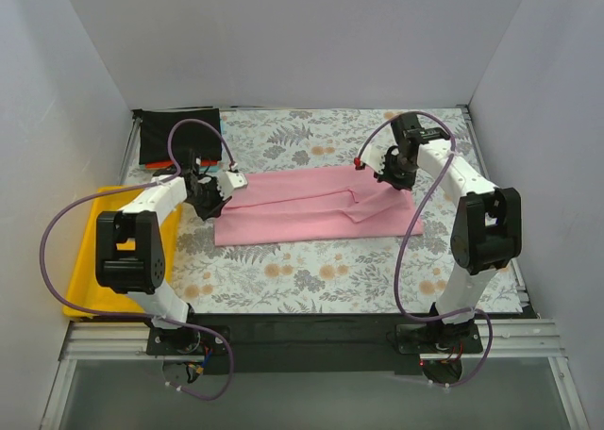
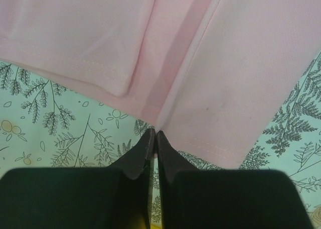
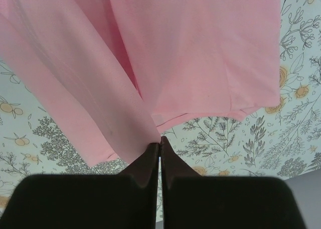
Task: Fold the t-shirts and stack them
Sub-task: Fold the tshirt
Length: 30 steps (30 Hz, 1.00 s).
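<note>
Black fingertips of the left hand (image 2: 154, 133) sit at the foot of the wrist view, pressed together with no gap, nipping the hem of the pink t-shirt (image 2: 235, 73) where a lengthwise crease runs in. Right hand (image 3: 160, 140): same, tips tight on a bunched edge, cloth fanning away from the pinch. Neither hand is wide; both hold shirt.

Top view: pink t-shirt lies in the middle of the desk (image 1: 302, 328), a long strip running 9 to 3 o'clock, doubled lengthwise by the look of the crease. Left hand at its 9 o'clock end, right hand at its 2 o'clock corner. Judgement: grips at opposite ends keep the strip taut, so the next fold lands flat rather than rumpled.

Outward: black t-shirt (image 1: 179, 136) at 10 o'clock, far corner, lying flat, likely the stack site. Orange-red t-shirt (image 1: 157, 167) shows as a sliver at its near edge. Yellow tray (image 1: 80, 260) at 8 o'clock, beside the floral cloth (image 1: 311, 270) covering the desk. Teal edge: cannot make out.
</note>
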{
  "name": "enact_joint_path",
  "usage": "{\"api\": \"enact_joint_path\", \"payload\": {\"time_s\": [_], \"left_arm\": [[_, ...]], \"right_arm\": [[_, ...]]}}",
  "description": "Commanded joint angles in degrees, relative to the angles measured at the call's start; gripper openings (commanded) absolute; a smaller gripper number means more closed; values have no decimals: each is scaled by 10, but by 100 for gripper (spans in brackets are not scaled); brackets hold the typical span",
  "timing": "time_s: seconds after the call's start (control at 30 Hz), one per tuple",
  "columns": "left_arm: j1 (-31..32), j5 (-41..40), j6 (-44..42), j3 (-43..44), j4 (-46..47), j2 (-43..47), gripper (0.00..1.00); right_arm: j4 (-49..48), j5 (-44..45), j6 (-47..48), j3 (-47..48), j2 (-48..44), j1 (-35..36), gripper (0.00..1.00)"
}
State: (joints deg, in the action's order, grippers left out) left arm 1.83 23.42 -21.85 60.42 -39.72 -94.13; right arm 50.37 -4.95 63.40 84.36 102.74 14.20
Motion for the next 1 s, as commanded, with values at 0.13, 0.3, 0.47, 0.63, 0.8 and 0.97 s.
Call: {"api": "enact_joint_path", "payload": {"time_s": [0.13, 0.3, 0.47, 0.63, 0.8, 0.97], "left_arm": [[-3, 2, 7, 39, 21, -25, 0], [-3, -1, 10, 51, 30, -34, 0], [-3, -4, 11, 65, 33, -54, 0], [-3, -5, 11, 66, 31, -63, 0], [-3, 12, 46, 83, 32, -69, 25], [4, 96, 127, 145, 21, -48, 39]], "right_arm": [[-6, 11, 55, 27, 17, -4, 1], [-9, 13, 57, 24, 20, -13, 1], [-11, 13, 55, 29, 27, -14, 1], [-10, 13, 51, 34, 40, -14, 1], [-7, 22, 28, 40, 57, -15, 24], [12, -12, -51, 90, 61, -35, 61]]}}
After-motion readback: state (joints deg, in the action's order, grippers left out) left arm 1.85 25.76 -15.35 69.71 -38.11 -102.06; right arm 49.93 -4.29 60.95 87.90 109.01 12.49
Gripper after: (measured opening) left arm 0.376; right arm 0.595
